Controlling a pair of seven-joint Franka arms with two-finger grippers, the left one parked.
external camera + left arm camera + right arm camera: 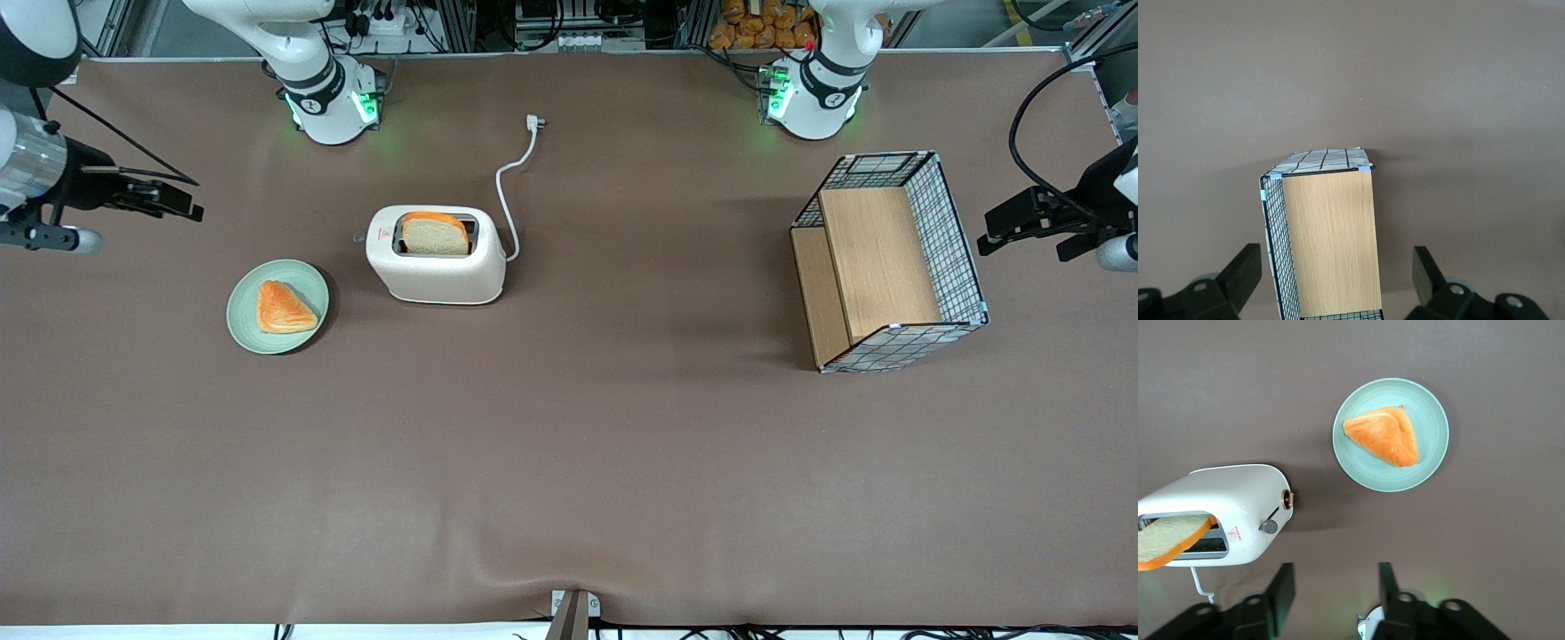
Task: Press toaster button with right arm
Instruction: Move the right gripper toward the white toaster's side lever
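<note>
toaster (1218, 513) | small red mark on its narrow end, lettering unreadable | no other text legible

Open table around the toaster's button end

The gripper (182, 203), fingers apart, hangs high toward the working arm's end, well apart from the toaster (436, 255); bare table (569, 462) lies between. Only the plate (277, 306) (pastry on it) sits near the toaster button (1269, 526).
</note>
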